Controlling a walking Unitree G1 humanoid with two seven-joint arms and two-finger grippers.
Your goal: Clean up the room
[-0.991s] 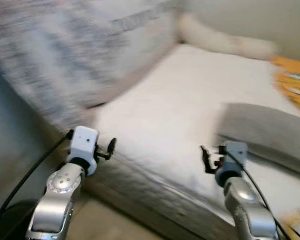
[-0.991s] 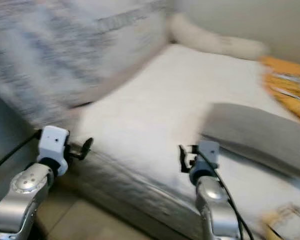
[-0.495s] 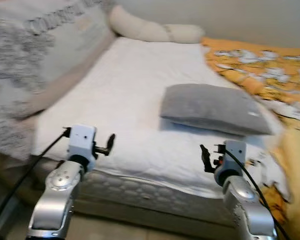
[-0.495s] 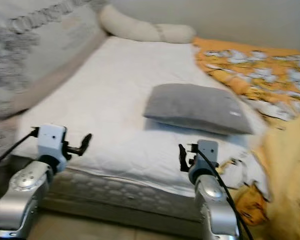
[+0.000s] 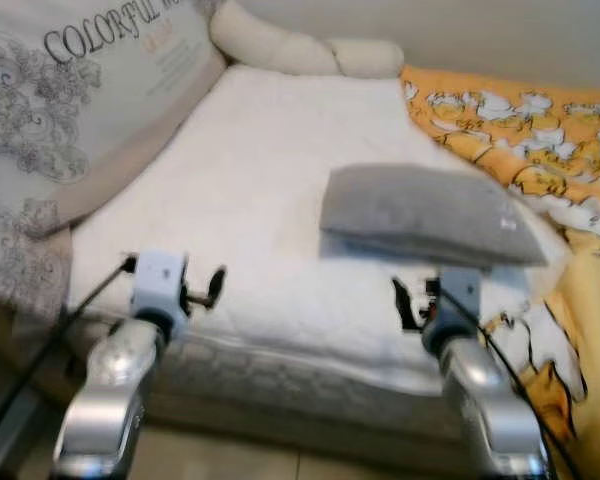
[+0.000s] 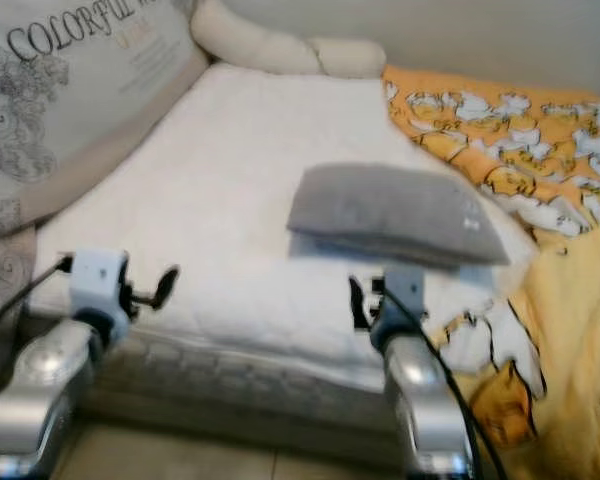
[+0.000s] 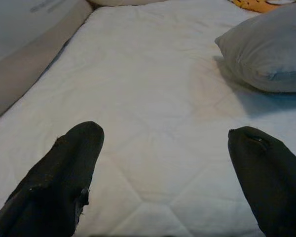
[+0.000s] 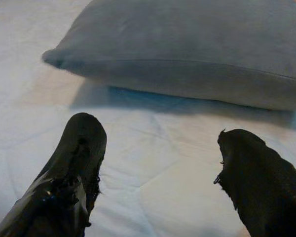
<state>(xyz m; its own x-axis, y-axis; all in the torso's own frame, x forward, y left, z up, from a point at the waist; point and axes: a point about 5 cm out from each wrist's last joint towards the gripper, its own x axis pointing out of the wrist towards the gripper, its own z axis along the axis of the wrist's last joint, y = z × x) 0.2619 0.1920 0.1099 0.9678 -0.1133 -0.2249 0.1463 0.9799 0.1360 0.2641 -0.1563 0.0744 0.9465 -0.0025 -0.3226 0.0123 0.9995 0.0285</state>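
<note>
Change: camera has swung round; pillow [image 5: 420,215] now sits just ahead of both arms.
Left gripper [image 7: 165,163]: spread, empty.
Right gripper [image 8: 160,158]: spread, empty, near pillow.
Progress: nothing tidied yet; blanket [image 5: 540,150] rumpled on the bed [image 5: 250,190].

Silver arms, black-fingered left pincer [image 7: 165,163]

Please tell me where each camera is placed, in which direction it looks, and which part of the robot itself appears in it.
Left and right eye views: on the head, looking forward and down at the white mattress; both silver arms show, with the left gripper and right gripper.
Left wrist view: on the left wrist, looking along its open fingers across the mattress.
Right wrist view: on the right wrist, looking along its open fingers toward the grey pillow.
All views share the grey pillow and the mattress.
</note>
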